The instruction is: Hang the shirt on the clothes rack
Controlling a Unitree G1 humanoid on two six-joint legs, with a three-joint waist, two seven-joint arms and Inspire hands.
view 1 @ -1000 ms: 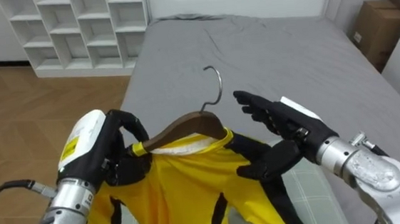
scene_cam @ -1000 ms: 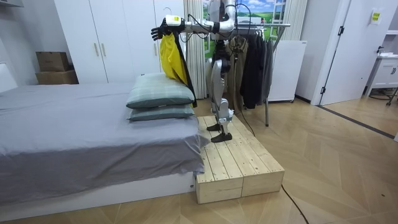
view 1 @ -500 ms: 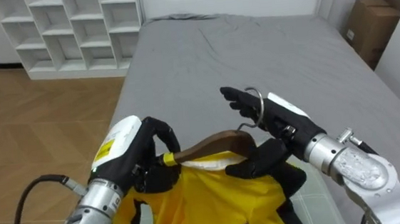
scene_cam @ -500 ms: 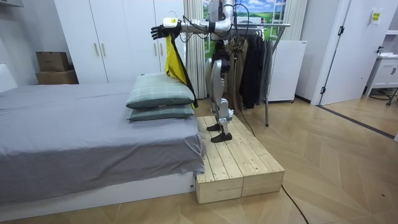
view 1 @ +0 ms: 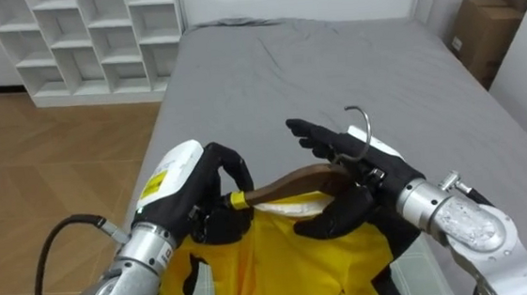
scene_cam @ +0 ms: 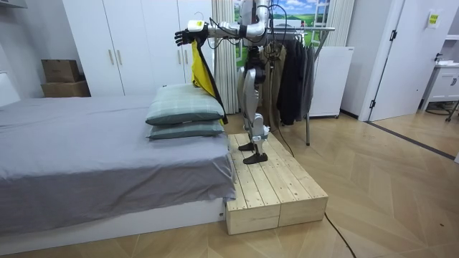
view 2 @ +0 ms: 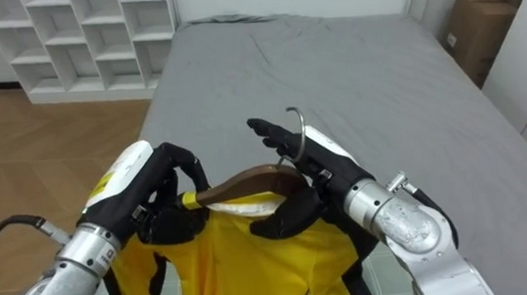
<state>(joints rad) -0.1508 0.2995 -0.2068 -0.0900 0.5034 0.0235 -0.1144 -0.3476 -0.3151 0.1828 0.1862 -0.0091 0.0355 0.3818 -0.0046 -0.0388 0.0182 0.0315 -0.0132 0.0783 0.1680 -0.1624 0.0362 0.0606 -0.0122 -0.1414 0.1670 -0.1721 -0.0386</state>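
Left hand fingers curled round hanger; right hand splayed.

— Entry one: what class of premises?
— Bedroom, domestic. Room view holds: bed, grey cover, 9 o'clock; two pillows, stacked at its end; white wardrobe, 11 o'clock; clothes rail, dark garments, 1 o'clock.
— Anything further?
— White cubby shelves, eye view, 11 o'clock.
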